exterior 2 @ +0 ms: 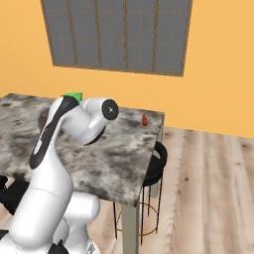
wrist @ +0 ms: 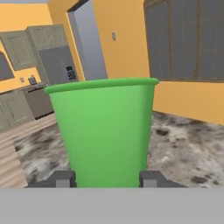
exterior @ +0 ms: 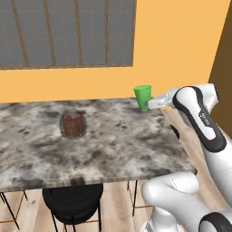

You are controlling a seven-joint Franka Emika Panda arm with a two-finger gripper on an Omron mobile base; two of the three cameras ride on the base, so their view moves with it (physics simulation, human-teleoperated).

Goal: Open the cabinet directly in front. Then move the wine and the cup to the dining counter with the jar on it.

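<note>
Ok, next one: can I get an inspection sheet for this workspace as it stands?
Surface: dining counter, mottled grey-brown stone top on thick grey-green legs.
Job's things: cup, green, upright near the counter's far right corner; jar with dark reddish-brown contents stands apart, further left. Wine: nothing seen.
Clutter: small reddish object near the counter's far edge; too small to identify.
Grippers: gripper with a fingertip either side of the cup's base; firm grip cannot be told.
Cables: nothing seen.
Surroundings: orange wall, grey gridded window, black stool under the counter, wood floor.
</note>
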